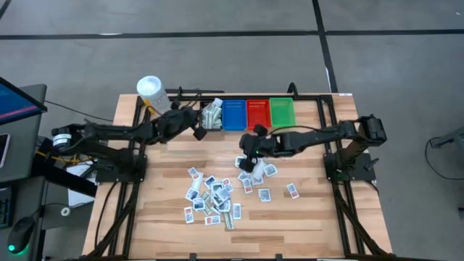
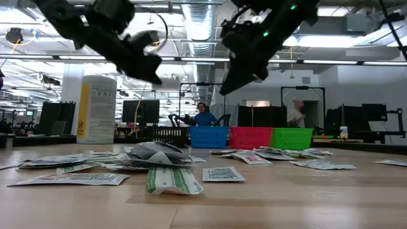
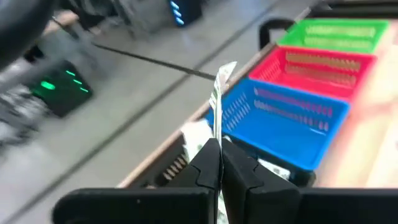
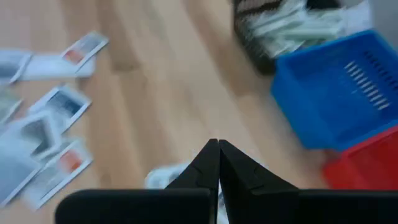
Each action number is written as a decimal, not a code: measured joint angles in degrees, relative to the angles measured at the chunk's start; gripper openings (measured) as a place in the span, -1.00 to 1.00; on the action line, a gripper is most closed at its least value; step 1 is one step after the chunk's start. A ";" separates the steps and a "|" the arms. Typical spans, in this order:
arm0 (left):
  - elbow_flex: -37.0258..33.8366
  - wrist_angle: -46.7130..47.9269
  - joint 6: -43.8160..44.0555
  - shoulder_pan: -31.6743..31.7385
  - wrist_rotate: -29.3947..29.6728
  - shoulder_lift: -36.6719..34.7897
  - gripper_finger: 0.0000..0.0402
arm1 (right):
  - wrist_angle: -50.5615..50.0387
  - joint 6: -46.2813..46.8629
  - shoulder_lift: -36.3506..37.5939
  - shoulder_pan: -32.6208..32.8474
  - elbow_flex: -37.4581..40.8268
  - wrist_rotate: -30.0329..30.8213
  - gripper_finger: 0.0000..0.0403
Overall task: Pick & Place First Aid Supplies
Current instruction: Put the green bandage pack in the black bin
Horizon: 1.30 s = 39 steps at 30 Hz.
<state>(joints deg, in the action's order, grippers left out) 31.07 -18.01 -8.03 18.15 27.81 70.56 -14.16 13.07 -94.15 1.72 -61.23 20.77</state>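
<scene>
Left wrist view shows the left gripper (image 3: 219, 163) pressed together, pinching a thin white packet (image 3: 219, 99) edge-on; the packet stands up above the fingertips, and no print on it can be read. Just beyond it lie a dark bin (image 3: 186, 155) holding pale packets, then the blue bin (image 3: 283, 118), the red bin (image 3: 317, 68) and the green bin (image 3: 336, 34) in a row. In the high view this gripper (image 1: 197, 130) hangs by the dark bin (image 1: 212, 116), near a white tub (image 1: 150, 90) whose yellow label carries text too small to read.

The right gripper (image 4: 217, 163) is also pressed together; a pale packet shows at its tips, but whether it is held cannot be told. In the high view it (image 1: 248, 163) hangs over the tabletop (image 1: 319, 217), at the edge of the scattered first aid supplies (image 1: 212, 196). Their blue, red and dark marks are illegible; in the low view one nearby green-striped packet (image 2: 170, 179) bears unreadable small print.
</scene>
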 joint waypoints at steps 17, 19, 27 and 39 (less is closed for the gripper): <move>5.03 -0.45 8.11 6.87 -7.11 14.59 -0.96 | 8.17 -15.20 0.44 -10.19 0.00 -6.58 -1.00; 5.38 -0.43 8.13 7.04 -7.09 15.36 -0.93 | 9.57 -15.17 0.44 -11.06 0.00 -8.22 -0.99; 5.64 -0.45 8.00 7.50 -5.70 15.59 -0.69 | 9.68 -15.15 0.44 -12.02 0.00 -11.95 -1.00; 5.62 -0.45 12.84 5.86 -22.55 14.74 -0.56 | 9.46 -16.14 0.44 -11.97 0.00 -12.03 -1.00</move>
<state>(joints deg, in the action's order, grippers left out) 36.69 -18.46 4.81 24.01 5.26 85.30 -4.69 -3.08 -93.71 -10.25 -61.23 8.75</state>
